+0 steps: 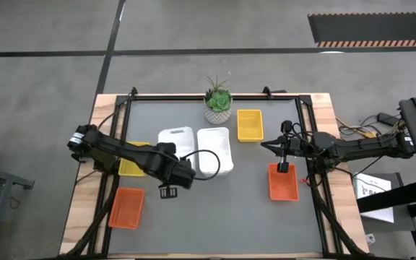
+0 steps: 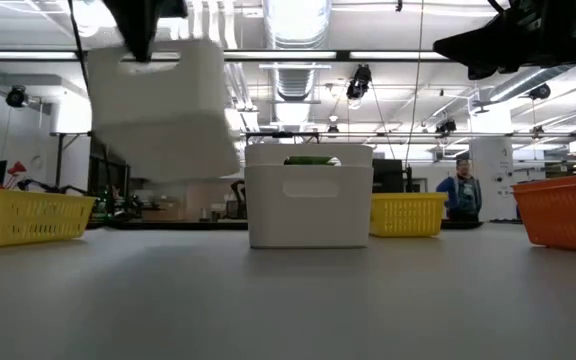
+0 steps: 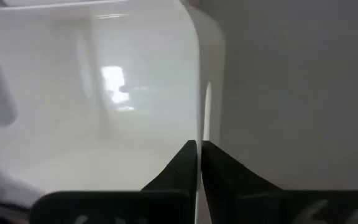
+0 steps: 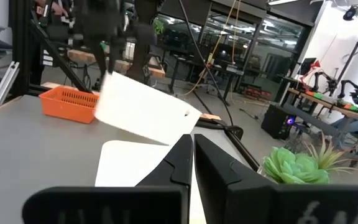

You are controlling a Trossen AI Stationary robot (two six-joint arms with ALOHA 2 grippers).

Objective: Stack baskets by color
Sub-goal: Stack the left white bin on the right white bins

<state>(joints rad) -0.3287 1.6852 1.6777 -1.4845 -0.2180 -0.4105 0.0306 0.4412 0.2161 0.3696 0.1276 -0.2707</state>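
Table [image 1: 215, 224], seen from above: a grey work surface framed by pale wood, with a dark arm entering from each side. The standing white basket [image 1: 215, 150] at mid-table serves as the landmark.

Left arm [image 1: 121, 153]: reaches in toward the landmark's left side. The left gripper [image 3: 199, 163] is pinched on the rim of a second white basket [image 1: 177, 139]. In the low view this lifted basket [image 2: 161, 105] hangs tilted, clear of the table, up and to the left of the landmark [image 2: 308, 195]; the right wrist view likewise shows it [image 4: 145, 112] tipped in the air above the landmark [image 4: 135, 165].

Right arm [image 1: 352, 148]: lies to the right of the landmark. The right gripper [image 4: 192, 163] has its fingers pressed together on nothing and hovers near the orange basket on that side.

Yellow baskets: one [image 1: 249, 124] stands behind and right of the landmark; the other [image 1: 131, 165] lies to its left, partly hidden under the left arm.

Orange baskets: one [image 1: 283, 181] sits right of the landmark, below the right gripper; the other [image 1: 126, 207] rests well to the front left, near the table edge.

Potted plant [image 1: 218, 103]: just behind the landmark, near the table's far edge.
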